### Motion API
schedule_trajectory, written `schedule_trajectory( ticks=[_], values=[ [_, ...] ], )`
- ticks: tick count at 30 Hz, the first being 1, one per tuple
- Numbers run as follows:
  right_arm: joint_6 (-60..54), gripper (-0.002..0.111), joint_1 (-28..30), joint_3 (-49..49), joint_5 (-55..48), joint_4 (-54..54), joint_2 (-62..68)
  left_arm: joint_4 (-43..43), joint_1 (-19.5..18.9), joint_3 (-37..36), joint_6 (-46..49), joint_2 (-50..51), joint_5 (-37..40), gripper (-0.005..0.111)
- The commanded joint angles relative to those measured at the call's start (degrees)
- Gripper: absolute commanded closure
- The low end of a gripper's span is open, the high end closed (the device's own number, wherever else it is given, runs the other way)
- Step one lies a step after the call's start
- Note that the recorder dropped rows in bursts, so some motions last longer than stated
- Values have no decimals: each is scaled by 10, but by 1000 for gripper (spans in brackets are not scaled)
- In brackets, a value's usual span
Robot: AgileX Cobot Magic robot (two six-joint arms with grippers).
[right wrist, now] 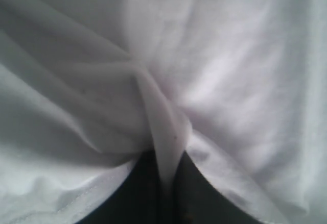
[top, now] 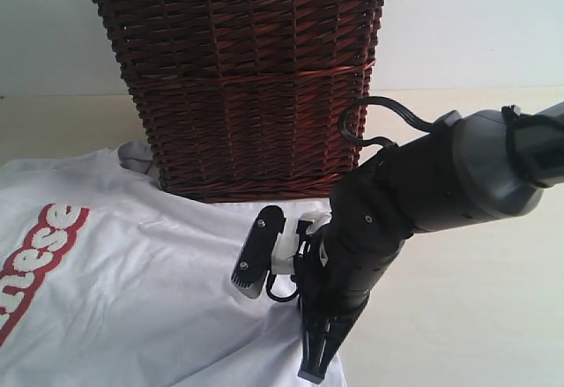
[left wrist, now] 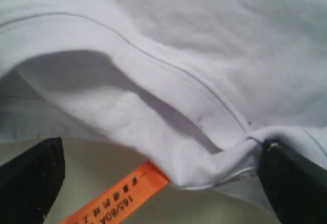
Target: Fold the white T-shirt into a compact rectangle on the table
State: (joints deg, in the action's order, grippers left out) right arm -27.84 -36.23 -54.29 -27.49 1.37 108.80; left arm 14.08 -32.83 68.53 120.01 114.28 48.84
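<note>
Shirt position: the white T-shirt [top: 150,299] lies spread on the bench [top: 458,316], filling the near left of the exterior view. Its far edge reaches the foot of the wicker basket [top: 238,96].
Right claw [top: 315,365]: shut on a pinched ridge of cloth at the shirt's near right edge.
Left claw [left wrist: 161,150]: spread wide and holding nothing. It straddles a stitched hem beside the orange tag [left wrist: 117,196], with one finger touching the cloth.
Step, as I judge it: securing a second hold before folding.
Doing it well: I would seat the hem deep between the left fingers and close. Then I would raise both claws level, clear of the basket.
Heading: the red patch [top: 40,255] runs slantwise, near left to far right. I judge that the long axis crosses it, but I cannot tell which end is the collar.
</note>
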Motion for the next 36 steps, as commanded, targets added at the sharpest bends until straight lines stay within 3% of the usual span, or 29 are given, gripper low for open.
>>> schedule_trajectory(
  ticks=[1, 7, 14, 24, 36],
  values=[
    [0, 108, 2, 2, 25, 3, 2, 6, 1, -2, 0, -21, 2, 2],
    [50, 108, 2, 2, 34, 50, 2, 8, -12, -2, 0, -32, 2, 2],
    [67, 108, 2, -16, -120, 27, -28, 30, -12, -2, 0, -32, 2, 2],
    [70, 108, 2, 2, -116, 4, -122, 33, -10, -7, 0, -26, 37, 2],
    [70, 108, 2, 2, -129, 0, -118, 21, 57, -7, 1, -27, 44, 2]
  ],
)
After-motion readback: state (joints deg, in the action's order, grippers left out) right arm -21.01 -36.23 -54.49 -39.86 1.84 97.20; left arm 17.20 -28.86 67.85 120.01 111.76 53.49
